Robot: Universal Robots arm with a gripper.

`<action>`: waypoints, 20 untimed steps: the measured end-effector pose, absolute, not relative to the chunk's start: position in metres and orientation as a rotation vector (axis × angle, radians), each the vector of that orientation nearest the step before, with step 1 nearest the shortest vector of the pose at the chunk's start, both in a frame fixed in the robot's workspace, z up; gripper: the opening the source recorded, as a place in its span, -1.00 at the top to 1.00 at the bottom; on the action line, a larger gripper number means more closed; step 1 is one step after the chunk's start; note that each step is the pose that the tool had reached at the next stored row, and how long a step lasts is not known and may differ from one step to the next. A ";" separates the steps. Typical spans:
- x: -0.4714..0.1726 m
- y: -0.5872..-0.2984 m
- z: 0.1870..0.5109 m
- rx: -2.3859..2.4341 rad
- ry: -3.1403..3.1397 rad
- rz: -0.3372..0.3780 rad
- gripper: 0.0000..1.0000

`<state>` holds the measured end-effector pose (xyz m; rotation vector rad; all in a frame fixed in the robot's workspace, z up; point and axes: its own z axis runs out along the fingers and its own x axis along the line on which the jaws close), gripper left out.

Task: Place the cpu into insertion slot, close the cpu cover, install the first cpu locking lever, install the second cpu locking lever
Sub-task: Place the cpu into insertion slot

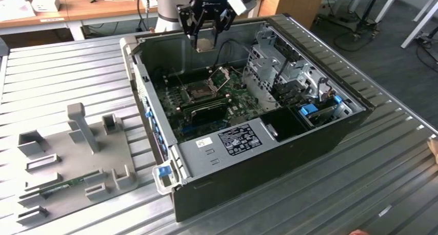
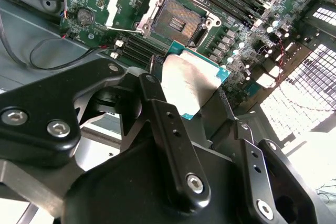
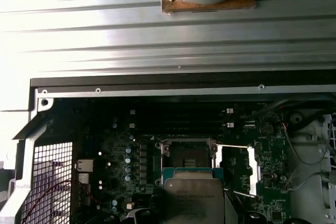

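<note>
Second wrist view: thin silver metal square-frame cpu cover (image 2: 116, 1) is swung open. The dark square, silver-rimmed insertion slot (image 2: 178, 23) lies bare, below and just ahead of the black gripper (image 2: 189, 90), which is clamped on the flat silver-beige square cpu (image 2: 191, 74).

Illegible print on cpu (image 3: 193, 204), case label (image 1: 236, 139)

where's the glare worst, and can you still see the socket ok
First wrist view: glare whitens the ribbed table, while the insertion slot is dim but readable. Second wrist view: white burn-out beside the perforated case wall; slot clearly lit, the cpu partly in glare.
</note>
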<state>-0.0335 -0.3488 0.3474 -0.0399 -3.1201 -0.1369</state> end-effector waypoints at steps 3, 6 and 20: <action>-0.034 -0.349 0.347 -0.040 -3.120 -0.137 -0.08; -0.034 -0.349 0.345 -0.040 -3.120 -0.137 -0.08; -0.034 -0.349 0.326 -0.040 -3.120 -0.137 -0.08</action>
